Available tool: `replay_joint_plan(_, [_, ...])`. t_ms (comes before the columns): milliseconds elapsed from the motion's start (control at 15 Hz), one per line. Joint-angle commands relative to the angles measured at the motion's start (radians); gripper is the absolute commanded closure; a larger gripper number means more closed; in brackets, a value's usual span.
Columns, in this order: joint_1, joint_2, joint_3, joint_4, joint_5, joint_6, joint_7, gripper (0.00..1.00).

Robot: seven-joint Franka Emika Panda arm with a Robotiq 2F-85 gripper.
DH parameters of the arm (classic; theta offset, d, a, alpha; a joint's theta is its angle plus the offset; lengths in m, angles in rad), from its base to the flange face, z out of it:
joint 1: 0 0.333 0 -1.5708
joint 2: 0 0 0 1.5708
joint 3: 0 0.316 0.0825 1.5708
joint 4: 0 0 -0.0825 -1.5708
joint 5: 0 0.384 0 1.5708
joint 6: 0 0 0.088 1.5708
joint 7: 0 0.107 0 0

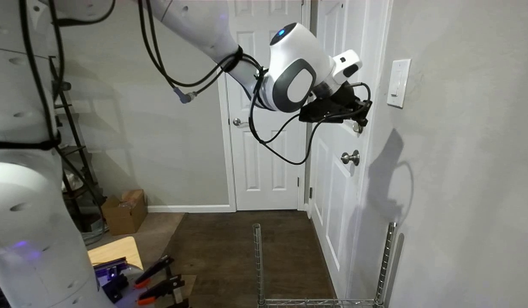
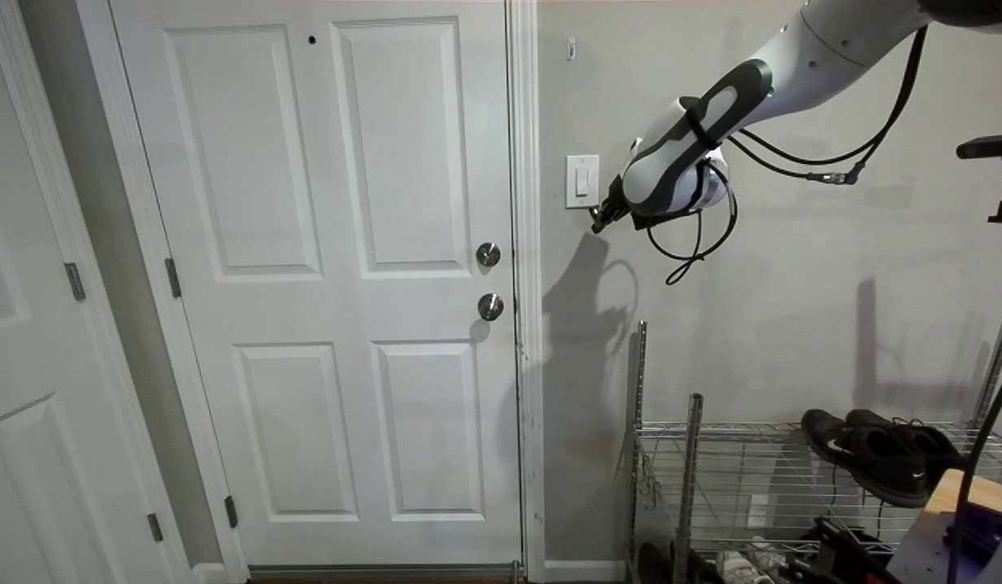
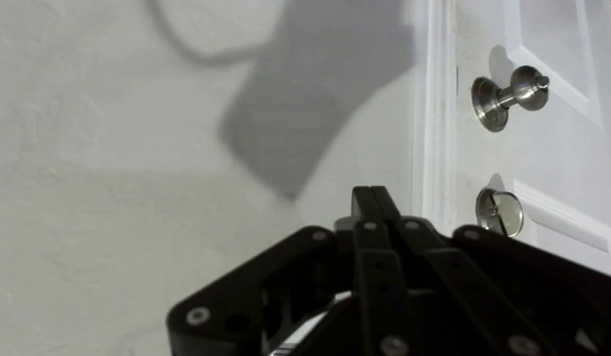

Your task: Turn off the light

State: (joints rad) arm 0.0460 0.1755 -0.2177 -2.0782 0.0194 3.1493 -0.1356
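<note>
The light switch is a white plate with a rocker on the grey wall, beside the door frame; it shows in both exterior views [image 1: 399,83] [image 2: 582,182]. My gripper is shut and empty, its two black fingertips pressed together in the wrist view [image 3: 374,201]. In an exterior view the gripper [image 2: 598,219] appears just below the plate's lower right corner. In an exterior view the gripper [image 1: 364,114] appears left of and lower than the plate, with a gap between them. The plate cannot be made out in the wrist view. The room is lit.
The white door [image 2: 350,308] carries a round silver knob [image 2: 490,307] and a deadbolt [image 2: 488,255], which also shows near the fingers [image 3: 505,212]. A wire rack [image 2: 691,470] with black shoes [image 2: 870,454] stands below the arm. A cable loop [image 1: 304,160] hangs from the wrist.
</note>
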Motion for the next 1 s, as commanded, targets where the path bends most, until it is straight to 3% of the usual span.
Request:
replay_joint_plan(0, [0.063,0.052,-0.086,0.051,-0.066,0.071,0.040,0.98])
replay_joint_plan(333, [0.168,0.098,-0.200,0.086,-0.026,0.201,0.021,0.99])
replay_joint_plan(933, [0.325,0.160,-0.358,0.116,0.041,0.319,-0.007,0.99])
